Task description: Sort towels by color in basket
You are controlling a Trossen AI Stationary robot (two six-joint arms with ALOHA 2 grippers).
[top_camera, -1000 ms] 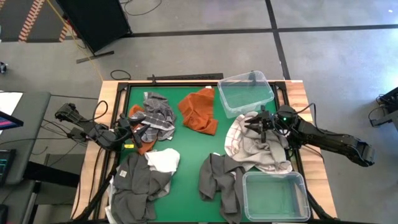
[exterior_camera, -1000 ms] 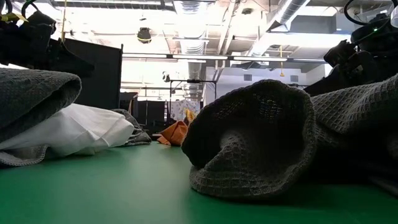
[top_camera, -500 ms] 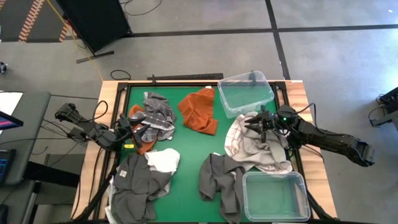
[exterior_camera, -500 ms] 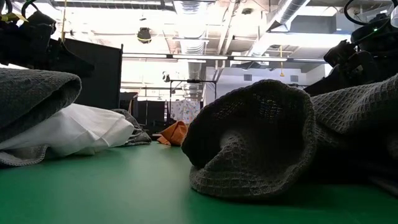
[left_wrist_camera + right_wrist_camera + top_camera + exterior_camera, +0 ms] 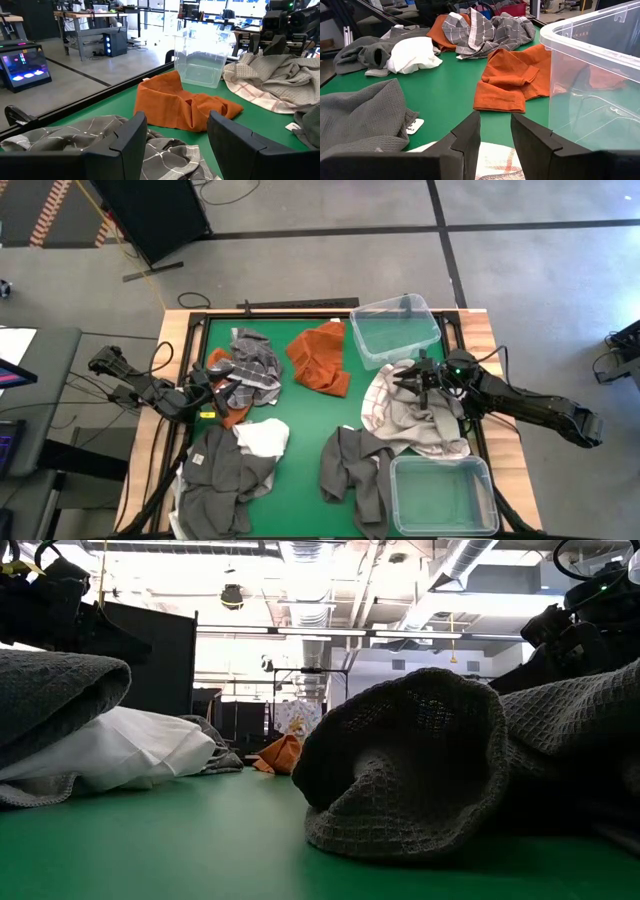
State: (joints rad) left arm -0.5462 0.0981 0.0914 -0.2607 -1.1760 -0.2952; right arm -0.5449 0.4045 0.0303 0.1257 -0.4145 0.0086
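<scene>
On green felt, crumpled waffle-weave grey towel (image 5: 420,770) beside clear plastic bin (image 5: 444,495).

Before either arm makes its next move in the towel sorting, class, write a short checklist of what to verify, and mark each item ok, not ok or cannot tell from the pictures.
1. Left gripper empty, fingers apart: ok. It hovers over the grey plaid towel.
2. Right gripper empty, fingers apart: ok. It hangs above the white towel with reddish grid lines.
3. Far clear bin empty and open: ok.
4. Near clear bin empty: ok.
5. Rust orange towel lying free of other cloths: ok.
6. Second orange cloth free to lift: not ok, the plaid towel lies over it.
</scene>
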